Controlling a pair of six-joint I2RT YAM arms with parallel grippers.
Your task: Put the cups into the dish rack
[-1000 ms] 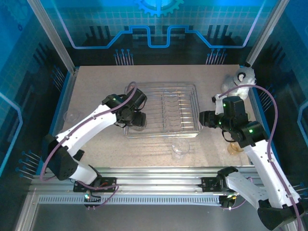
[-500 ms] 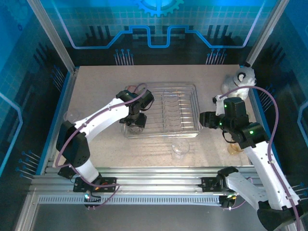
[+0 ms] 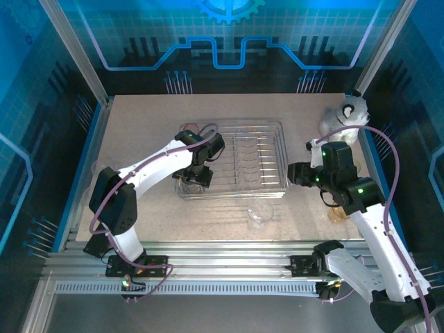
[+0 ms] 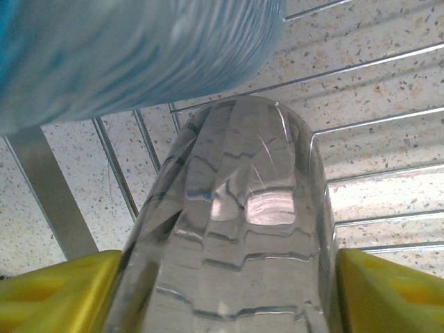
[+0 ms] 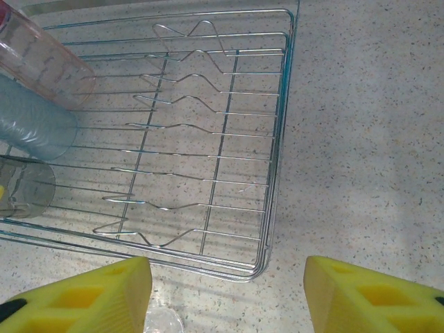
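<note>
A smoky grey cup (image 4: 236, 229) sits between my left gripper's yellow fingers (image 4: 59, 295), which are opening to let it go. My left gripper (image 3: 196, 175) hangs over the near left corner of the silver wire dish rack (image 3: 283, 142). A blue cup (image 4: 125, 48) lies just beyond the grey one. In the right wrist view, a red-pink cup (image 5: 43, 62), the blue cup (image 5: 33, 128) and the grey cup (image 5: 24, 187) line the rack's (image 5: 277, 139) left side. My right gripper (image 5: 229, 291) is open and holds nothing, off the rack's right near corner (image 3: 295, 172).
A clear cup (image 3: 260, 214) stands on the table in front of the rack. An amber cup (image 3: 338, 214) peeks out beside my right arm. Another clear cup (image 3: 104, 168) is at the far left. A white-grey plush toy (image 3: 347, 116) sits at the back right.
My left gripper has moved lower over the rack's left end with the grey cup. The right arm has not moved.
</note>
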